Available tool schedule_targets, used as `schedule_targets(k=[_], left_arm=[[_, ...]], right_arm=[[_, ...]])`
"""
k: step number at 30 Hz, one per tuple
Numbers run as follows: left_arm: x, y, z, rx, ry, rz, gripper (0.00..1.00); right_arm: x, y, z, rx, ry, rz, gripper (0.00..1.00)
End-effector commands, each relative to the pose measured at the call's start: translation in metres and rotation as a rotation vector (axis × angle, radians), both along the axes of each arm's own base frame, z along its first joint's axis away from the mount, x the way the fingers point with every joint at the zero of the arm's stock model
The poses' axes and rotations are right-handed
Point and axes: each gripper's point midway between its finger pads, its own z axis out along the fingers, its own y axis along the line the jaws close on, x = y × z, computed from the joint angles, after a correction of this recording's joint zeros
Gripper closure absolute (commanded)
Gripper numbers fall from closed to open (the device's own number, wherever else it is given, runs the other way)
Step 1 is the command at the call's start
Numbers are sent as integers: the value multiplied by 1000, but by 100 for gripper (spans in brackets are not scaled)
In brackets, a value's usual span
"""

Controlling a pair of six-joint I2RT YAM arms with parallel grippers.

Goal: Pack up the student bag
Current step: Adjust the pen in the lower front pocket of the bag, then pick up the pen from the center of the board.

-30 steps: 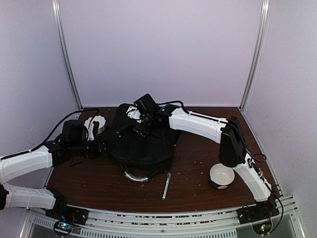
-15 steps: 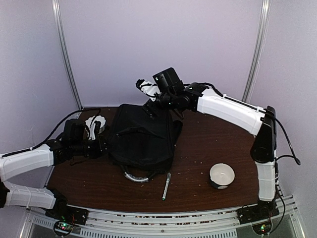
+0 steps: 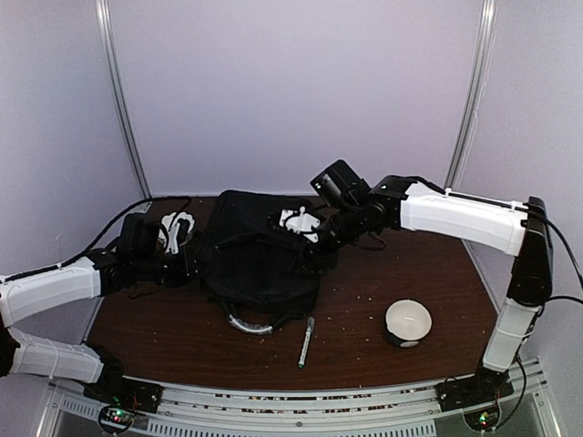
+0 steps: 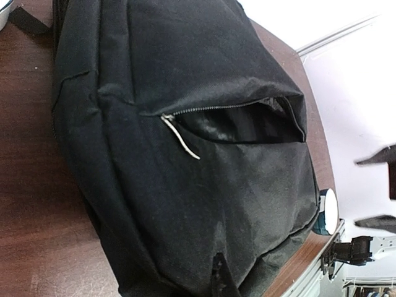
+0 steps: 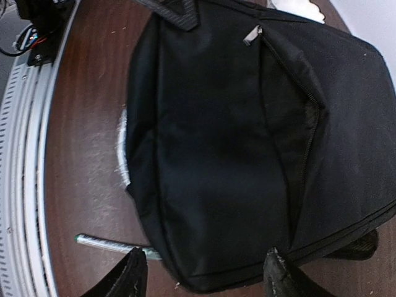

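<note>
The student bag (image 3: 260, 259), a large black backpack, lies flat mid-table. Its front pocket (image 4: 247, 120) gapes, the zip partly undone with a pale pull (image 4: 179, 133). My left gripper (image 3: 189, 264) sits at the bag's left edge, and its dark fingertips (image 4: 218, 272) are pinched shut on the bag's fabric. My right gripper (image 3: 305, 248) hovers over the bag's right part. In the right wrist view that gripper (image 5: 203, 260) stands open, the bag (image 5: 235, 142) below it and nothing between its fingers.
A pen (image 3: 306, 341) lies near the front edge beside the bag's grey-trimmed handle (image 3: 248, 323). A white round bowl-like thing (image 3: 407, 321) sits front right. A white object (image 3: 175, 228) lies left of the bag. Walls enclose the table.
The right arm lifted off the bag, swung up and back, then came down over the bag's right side with its jaws a little narrower. The left arm barely moved.
</note>
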Motion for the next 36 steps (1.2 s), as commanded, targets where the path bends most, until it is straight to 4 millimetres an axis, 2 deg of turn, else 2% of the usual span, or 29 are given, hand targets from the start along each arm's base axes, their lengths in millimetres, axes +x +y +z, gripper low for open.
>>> schedule_targets(k=[1, 5, 9, 11, 14, 26, 36], left_arm=[[22, -22, 67, -75, -236, -75, 100], [25, -23, 64, -41, -228, -95, 100], [27, -26, 64, -29, -227, -114, 100], [27, -27, 64, -34, -225, -117, 100], [27, -30, 62, -39, -217, -124, 100], [24, -32, 48, -60, -182, -132, 100], [19, -29, 42, -61, -173, -131, 100]], right_arm=[[-51, -27, -2, -38, 44, 210, 40], [-88, -51, -27, -124, 150, 341, 44], [-105, -62, -53, -225, 99, 443, 45], [-103, -63, -63, -286, 44, 465, 45], [-100, -54, -76, -336, -24, 475, 45], [-101, -27, -138, -515, -149, 631, 50], [-90, -17, -166, -579, -144, 647, 53]])
